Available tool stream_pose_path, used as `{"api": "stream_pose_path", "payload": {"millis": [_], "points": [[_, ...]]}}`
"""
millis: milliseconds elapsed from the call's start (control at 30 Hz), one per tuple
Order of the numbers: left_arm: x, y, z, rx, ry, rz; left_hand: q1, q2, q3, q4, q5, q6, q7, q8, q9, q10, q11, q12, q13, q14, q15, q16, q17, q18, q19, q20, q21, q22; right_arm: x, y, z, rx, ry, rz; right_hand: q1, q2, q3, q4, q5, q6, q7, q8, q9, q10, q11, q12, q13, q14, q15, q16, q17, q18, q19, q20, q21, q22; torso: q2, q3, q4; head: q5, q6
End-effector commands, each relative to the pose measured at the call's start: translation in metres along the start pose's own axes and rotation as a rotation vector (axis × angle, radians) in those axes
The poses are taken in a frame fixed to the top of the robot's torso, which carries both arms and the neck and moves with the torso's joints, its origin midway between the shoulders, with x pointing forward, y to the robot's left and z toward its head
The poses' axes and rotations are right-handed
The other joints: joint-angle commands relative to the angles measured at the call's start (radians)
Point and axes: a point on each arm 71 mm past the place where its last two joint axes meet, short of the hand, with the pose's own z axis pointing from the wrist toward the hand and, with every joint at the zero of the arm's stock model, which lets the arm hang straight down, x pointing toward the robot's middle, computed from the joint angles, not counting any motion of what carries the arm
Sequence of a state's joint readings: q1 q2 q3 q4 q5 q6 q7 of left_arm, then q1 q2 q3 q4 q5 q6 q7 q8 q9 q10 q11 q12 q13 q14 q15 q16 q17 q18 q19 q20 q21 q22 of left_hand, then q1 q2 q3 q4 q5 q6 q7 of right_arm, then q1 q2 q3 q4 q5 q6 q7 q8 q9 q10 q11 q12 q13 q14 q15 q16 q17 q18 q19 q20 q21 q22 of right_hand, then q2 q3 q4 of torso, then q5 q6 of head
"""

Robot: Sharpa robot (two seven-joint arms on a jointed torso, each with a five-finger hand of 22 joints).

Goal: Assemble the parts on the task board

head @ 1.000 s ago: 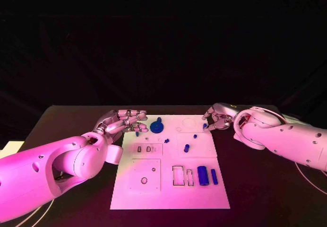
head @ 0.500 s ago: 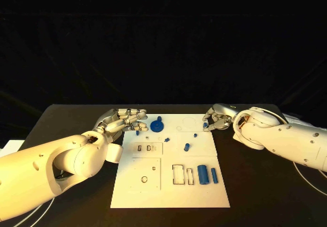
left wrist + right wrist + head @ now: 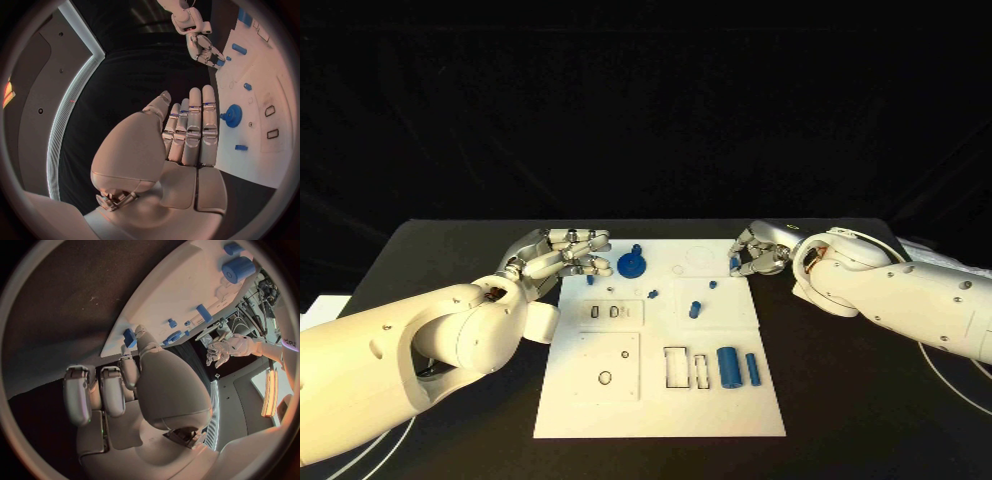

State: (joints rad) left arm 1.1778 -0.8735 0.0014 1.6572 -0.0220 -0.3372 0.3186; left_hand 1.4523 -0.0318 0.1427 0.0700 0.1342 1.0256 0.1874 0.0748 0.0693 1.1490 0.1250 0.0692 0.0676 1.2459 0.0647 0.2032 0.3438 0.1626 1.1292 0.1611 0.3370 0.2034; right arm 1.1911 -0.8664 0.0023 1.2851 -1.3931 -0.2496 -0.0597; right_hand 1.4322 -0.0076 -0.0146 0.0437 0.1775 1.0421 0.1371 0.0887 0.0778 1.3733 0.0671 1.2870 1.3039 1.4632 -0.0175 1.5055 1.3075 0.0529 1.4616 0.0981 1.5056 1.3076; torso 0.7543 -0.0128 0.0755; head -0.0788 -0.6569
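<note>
A: What's there?
B: A flat white task board [image 3: 661, 400] lies on the matte black tabletop [image 3: 444, 250], with a toothed blue gear [image 3: 633, 265] and a smooth blue cylinder [image 3: 728, 368] on it.
A: The hands?
B: The left hand [image 3: 564, 252] hovers empty, fingers nearly straight; the right hand [image 3: 759, 252] pinches a small blue part [image 3: 129, 336] at the board's far edge.
A: Changed?
B: Hardly at all.

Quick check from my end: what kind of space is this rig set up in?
Probably a lab test bench or demo booth, not a workshop floor. A black table stands before a dark backdrop and carries a white task board with blue parts, such as a gear. Both hands work at its far edge.
</note>
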Motion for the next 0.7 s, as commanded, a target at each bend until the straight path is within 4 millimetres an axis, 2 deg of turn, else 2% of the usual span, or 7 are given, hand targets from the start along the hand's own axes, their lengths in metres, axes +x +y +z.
{"api": "stream_pose_path", "payload": {"millis": [33,267,300,367,700], "points": [[0.0026,-0.0001,0.0005,0.002,0.021,-0.007,-0.009,-0.005,0.006,0.002,-0.004,0.003,0.004,-0.004,-0.001,-0.001,0.005,-0.005,-0.001,-0.008,0.000,-0.003,0.002,0.013,-0.003,0.001,0.004,0.001,0.0039,0.0015,-0.0002,-0.019,0.013,0.003,0.002,0.018,0.008,-0.004,-0.012,0.010,-0.002,0.003,0.001,0.025,-0.018,0.004,-0.002,0.086,-0.003,0.004,0.160,-0.020,0.017,-0.006,0.003,0.135,0.000,-0.0009,0.0002,-0.002,-0.002],[0.0024,0.0003,0.0007,0.001,0.020,-0.007,-0.009,-0.005,0.006,0.002,-0.004,0.002,0.005,-0.004,-0.001,-0.001,0.005,-0.005,-0.001,-0.008,0.000,-0.004,0.002,0.013,-0.004,0.001,0.004,0.002,0.0050,0.0005,-0.0002,-0.019,0.018,0.004,0.010,0.037,0.028,-0.012,-0.049,0.023,-0.005,0.002,-0.001,0.025,-0.021,0.005,0.002,0.086,-0.006,0.004,0.161,-0.021,0.017,-0.009,0.003,0.136,-0.001,-0.0013,0.0012,-0.003,-0.002],[0.0024,0.0004,0.0007,0.000,0.019,-0.007,-0.009,-0.005,0.006,0.002,-0.004,0.002,0.005,-0.004,-0.001,-0.001,0.005,-0.005,-0.001,-0.008,0.000,-0.004,0.002,0.013,-0.004,0.001,0.004,0.002,0.0051,0.0003,-0.0002,-0.018,0.019,0.004,0.017,0.048,0.039,-0.017,-0.071,0.027,-0.006,0.001,-0.002,0.024,-0.022,0.005,0.003,0.086,-0.007,0.005,0.163,-0.020,0.017,-0.010,0.003,0.136,-0.001,-0.0012,0.0012,-0.003,-0.003],[0.0024,0.0005,0.0008,0.000,0.020,-0.007,-0.009,-0.005,0.006,0.002,-0.004,0.002,0.005,-0.004,-0.001,-0.001,0.005,-0.005,-0.001,-0.008,0.000,-0.004,0.002,0.013,-0.004,0.001,0.004,0.002,0.0053,0.0002,-0.0002,-0.019,0.021,0.005,0.021,0.054,0.048,-0.020,-0.082,0.028,-0.007,-0.001,-0.003,0.024,-0.022,0.005,0.004,0.086,-0.007,0.006,0.164,-0.021,0.017,-0.011,0.004,0.137,0.000,-0.0014,0.0013,-0.003,-0.003],[0.0023,0.0011,0.0010,-0.001,0.019,-0.007,-0.009,-0.005,0.006,0.002,-0.004,0.002,0.005,-0.004,-0.001,-0.001,0.005,-0.005,-0.001,-0.008,0.000,-0.004,0.002,0.013,-0.004,0.001,0.004,0.002,0.0066,0.0003,0.0000,-0.019,0.025,0.007,0.027,0.070,0.075,-0.031,-0.096,0.045,-0.011,0.002,-0.003,0.025,-0.026,0.008,0.009,0.086,-0.009,0.006,0.165,-0.021,0.018,-0.012,0.005,0.139,-0.002,-0.0015,0.0018,0.005,-0.006]]}}
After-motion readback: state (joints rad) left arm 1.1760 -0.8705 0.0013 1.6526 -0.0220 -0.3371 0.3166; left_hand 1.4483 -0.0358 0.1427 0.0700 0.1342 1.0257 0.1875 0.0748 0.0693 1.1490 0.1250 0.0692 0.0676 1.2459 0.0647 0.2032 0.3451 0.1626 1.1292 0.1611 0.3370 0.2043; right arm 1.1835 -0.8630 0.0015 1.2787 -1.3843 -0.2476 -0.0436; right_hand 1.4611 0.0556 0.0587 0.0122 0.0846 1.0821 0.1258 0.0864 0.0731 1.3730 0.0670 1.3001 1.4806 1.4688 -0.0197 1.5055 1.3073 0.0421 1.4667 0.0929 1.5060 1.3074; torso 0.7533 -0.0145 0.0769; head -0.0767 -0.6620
